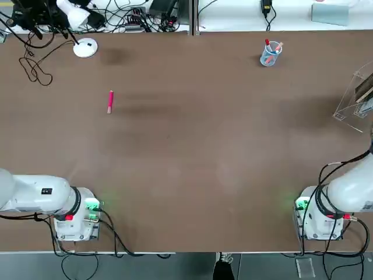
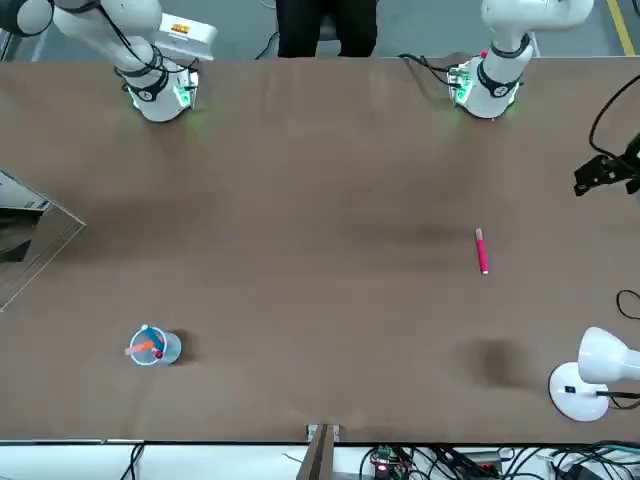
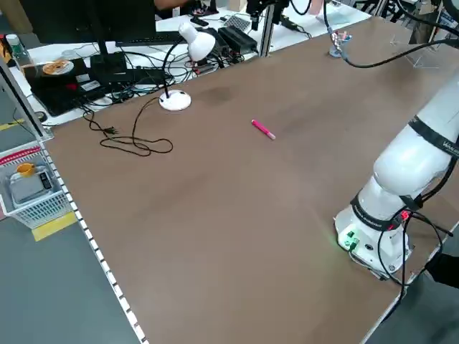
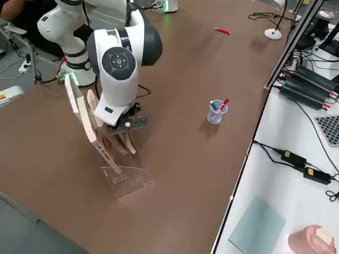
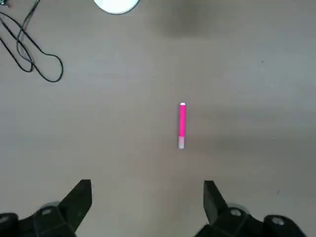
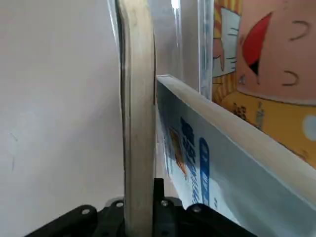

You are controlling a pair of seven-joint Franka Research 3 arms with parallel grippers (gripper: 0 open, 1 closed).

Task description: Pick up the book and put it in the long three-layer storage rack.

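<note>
Pink marker [image 1: 110,101], pen cup [image 1: 270,53], lamp [image 2: 590,372]

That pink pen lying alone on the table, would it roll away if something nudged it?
Probably, if pushed sideways. The pink pen looks round and slim and lies flat on the bare table with nothing beside it to stop it. Nudged along its length it would more likely slide. It looks stiff and light, so it should be easy to lift, though thin to pinch.
</note>
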